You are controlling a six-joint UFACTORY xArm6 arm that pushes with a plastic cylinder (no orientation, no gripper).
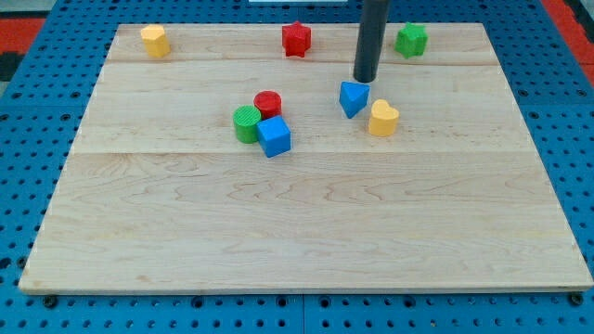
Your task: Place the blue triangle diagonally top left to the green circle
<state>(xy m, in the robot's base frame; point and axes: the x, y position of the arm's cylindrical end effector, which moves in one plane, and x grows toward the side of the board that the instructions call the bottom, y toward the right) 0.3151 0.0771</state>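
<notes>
The blue triangle (353,97) lies on the wooden board right of centre, toward the view's top. The green circle (246,122) sits to its left and slightly lower, touching a red circle (268,103) and a blue cube (274,136). My tip (365,78) is the lower end of a dark rod coming down from the view's top. It stands just above and slightly right of the blue triangle, very close to its upper edge.
A yellow heart (382,118) lies just right of and below the blue triangle. A yellow block (155,40), a red star (296,38) and a green block (411,39) line the board's top edge. The board (306,232) rests on a blue pegboard.
</notes>
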